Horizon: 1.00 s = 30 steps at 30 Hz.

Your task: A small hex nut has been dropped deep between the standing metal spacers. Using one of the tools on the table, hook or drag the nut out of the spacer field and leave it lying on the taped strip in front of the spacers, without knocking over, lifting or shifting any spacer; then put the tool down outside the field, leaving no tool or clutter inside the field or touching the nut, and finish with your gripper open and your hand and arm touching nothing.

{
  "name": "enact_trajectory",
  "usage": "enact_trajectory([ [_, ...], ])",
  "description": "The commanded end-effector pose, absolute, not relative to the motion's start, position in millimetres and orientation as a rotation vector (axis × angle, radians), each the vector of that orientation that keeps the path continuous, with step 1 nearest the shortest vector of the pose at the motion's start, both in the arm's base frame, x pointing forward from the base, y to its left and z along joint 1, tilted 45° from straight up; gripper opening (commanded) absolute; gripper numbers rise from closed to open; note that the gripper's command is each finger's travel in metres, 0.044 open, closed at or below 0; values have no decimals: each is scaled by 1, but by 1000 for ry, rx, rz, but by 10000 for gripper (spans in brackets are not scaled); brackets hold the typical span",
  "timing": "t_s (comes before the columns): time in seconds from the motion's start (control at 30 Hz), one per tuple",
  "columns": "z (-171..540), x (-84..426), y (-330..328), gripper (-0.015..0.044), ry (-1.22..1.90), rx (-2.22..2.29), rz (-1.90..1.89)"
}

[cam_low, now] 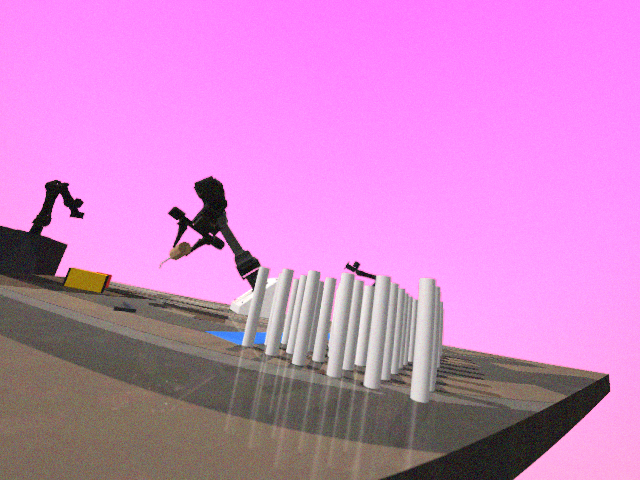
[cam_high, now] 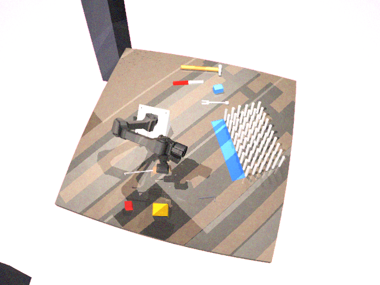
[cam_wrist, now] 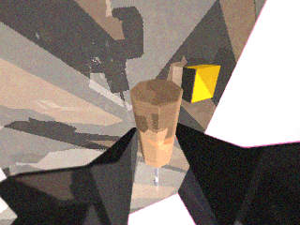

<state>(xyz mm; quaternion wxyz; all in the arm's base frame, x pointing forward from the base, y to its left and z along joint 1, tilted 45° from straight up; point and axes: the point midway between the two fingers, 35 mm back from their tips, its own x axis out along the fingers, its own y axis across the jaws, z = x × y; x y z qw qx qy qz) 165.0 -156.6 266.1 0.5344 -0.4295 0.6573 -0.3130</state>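
Wood fills the part-open pincer [cam_high: 161, 168] [cam_low: 180, 250] [cam_wrist: 156, 129], closed on the handle of a thin rod tool [cam_high: 155, 169] [cam_low: 179, 251] [cam_wrist: 157, 127] above the desk [cam_high: 245, 245] [cam_low: 103, 403] [cam_wrist: 28, 84]. From the top, spacers [cam_high: 247, 170] [cam_low: 423, 341] stand near its right edge, blue strip [cam_high: 228, 150] [cam_low: 227, 336] alongside; the nut can't be made out.

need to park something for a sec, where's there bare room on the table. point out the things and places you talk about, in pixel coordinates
Wide patch between the blue taped strip [cam_high: 228, 150] and the white base plate [cam_high: 165, 114]. Another lies below the strip, right of the yellow block [cam_high: 160, 209] [cam_wrist: 205, 83], though a thin dark tool sits there. Crowded: among the white standing spacers [cam_high: 260, 138] [cam_low: 379, 330].
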Motion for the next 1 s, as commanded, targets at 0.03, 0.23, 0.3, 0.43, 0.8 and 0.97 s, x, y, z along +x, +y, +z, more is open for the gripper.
enact_trajectory([
  [0.03, 261, 176, -151, 0, 1452, -857, -829],
  [0.23, 254, 186, -144, 0, 1345, -675, -902],
  [0.3, 252, 189, -142, 0, 1311, -617, -925],
  [0.43, 248, 195, -137, 0, 1244, -498, -969],
  [0.8, 236, 213, -122, 0, 1061, -152, -1081],
  [0.97, 231, 221, -114, 0, 983, 8, -1128],
])
